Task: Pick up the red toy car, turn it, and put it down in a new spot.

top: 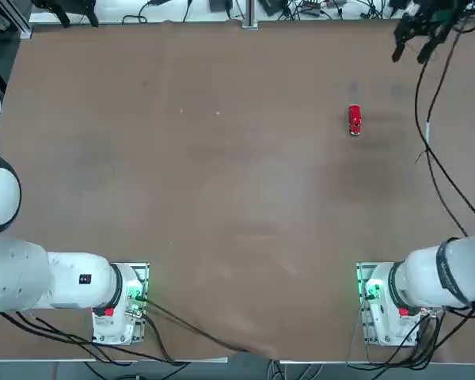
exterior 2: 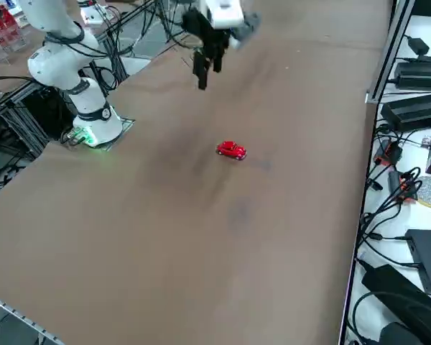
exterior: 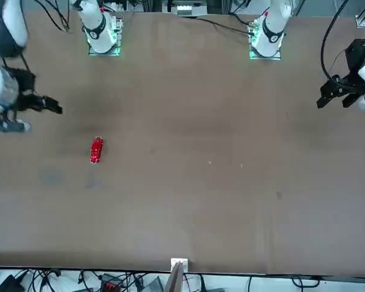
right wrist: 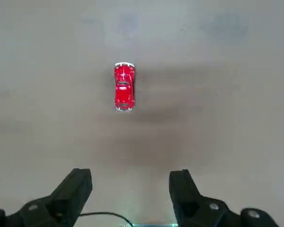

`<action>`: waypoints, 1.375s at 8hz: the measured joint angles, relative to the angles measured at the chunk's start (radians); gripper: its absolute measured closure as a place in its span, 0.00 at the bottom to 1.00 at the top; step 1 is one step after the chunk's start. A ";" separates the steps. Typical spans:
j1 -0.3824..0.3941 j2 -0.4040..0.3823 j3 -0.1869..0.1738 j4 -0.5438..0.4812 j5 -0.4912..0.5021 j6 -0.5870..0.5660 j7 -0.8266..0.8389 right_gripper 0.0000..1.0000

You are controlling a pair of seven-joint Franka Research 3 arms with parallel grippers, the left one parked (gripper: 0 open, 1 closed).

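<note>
The red toy car stands on its wheels on the brown table, in the far right part, lengthwise toward and away from the bases. It also shows as the car, the car and the car. My right gripper hangs high over the table's right side, well apart from the car. Its fingers are spread wide with nothing between them, as the gripper shows in the wrist view. It appears again as the gripper and the gripper.
The brown table carries only the car. Both arm bases stand at the near edge with cables trailing from them. A black cable hangs from the right arm over the table's right side. Electronics and cables lie beyond the edges.
</note>
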 joint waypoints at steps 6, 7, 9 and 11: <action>0.049 0.114 0.004 -0.330 0.000 0.627 0.072 0.01; 0.062 0.114 0.005 -0.397 0.000 0.732 0.098 0.01; 0.067 0.112 0.005 -0.476 0.000 0.839 0.105 0.01; 0.066 0.111 0.002 -0.525 0.000 0.916 0.106 0.01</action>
